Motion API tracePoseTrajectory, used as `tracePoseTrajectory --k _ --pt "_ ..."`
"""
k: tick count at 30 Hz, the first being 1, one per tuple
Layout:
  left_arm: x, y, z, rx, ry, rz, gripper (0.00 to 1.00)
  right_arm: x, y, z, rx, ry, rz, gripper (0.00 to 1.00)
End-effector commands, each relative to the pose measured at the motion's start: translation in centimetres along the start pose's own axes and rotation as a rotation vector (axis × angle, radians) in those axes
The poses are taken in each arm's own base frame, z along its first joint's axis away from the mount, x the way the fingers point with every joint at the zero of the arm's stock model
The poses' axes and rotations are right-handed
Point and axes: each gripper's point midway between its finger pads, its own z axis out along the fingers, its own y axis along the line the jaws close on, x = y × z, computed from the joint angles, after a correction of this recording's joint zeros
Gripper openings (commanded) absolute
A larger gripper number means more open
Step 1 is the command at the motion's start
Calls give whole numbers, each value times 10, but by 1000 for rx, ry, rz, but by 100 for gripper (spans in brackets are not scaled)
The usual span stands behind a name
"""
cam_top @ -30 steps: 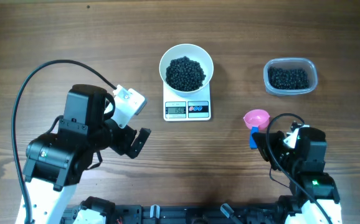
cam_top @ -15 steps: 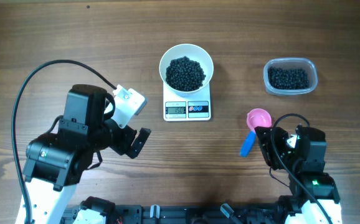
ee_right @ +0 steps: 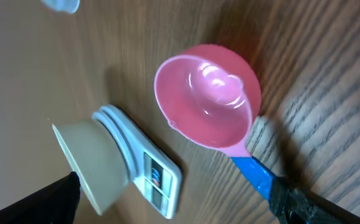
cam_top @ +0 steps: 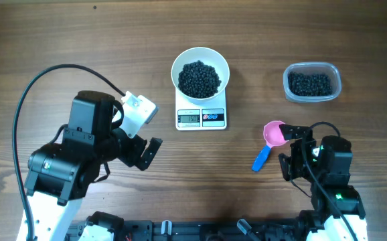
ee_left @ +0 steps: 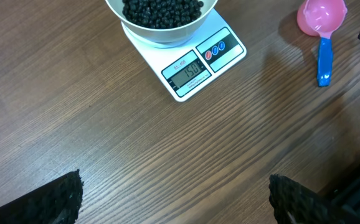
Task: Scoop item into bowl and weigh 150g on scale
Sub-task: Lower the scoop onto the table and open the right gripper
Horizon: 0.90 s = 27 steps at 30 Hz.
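The white bowl [cam_top: 200, 59] stands on the white scale [cam_top: 201, 118] and holds a dark pile of the item [cam_top: 200, 77]. In the left wrist view the scale [ee_left: 198, 59] shows 150 under the bowl [ee_left: 162, 32]. A pink scoop with a blue handle [cam_top: 274, 132] lies on the table. My right gripper [cam_top: 288, 150] is open just right of the scoop. In the right wrist view the scoop [ee_right: 208, 102] lies empty, and its handle runs to my right finger [ee_right: 298, 202]. My left gripper [cam_top: 144, 152] hangs open at the left with nothing between its fingers.
A clear plastic tub [cam_top: 312, 83] at the back right holds more of the black pieces. The left arm's black cable [cam_top: 46, 75] loops over the left of the table. In the left wrist view the scoop [ee_left: 321, 18] lies at the upper right.
My right gripper has opened and let go of the scoop. The scoop now lies on the table, its blue handle swung out to the left. The left arm has not moved.
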Motion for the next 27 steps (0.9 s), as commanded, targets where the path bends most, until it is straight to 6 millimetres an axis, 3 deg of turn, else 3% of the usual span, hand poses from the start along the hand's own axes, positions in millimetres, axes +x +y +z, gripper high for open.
tracePoseTrajectory --k 1,8,12,19,24,27 --pt "-5 0 -4 2 -21 19 100 -2 -4 1 5 -16 175 100" --pt "-5 0 -4 2 -21 18 100 0 -10 1 30 -3 153 100" --pt "-5 0 -4 2 -21 19 100 -3 1 -1 -14 -34 -75 100" --pt "-5 0 -4 2 -21 19 100 -26 36 -35 -171 -276 -480 100" --pt "-5 0 -4 2 -20 18 100 -28 43 -42 -259 -359 -645 100" --pt "-5 0 -4 2 -21 18 100 -32 42 -35 -330 -406 -692 100"
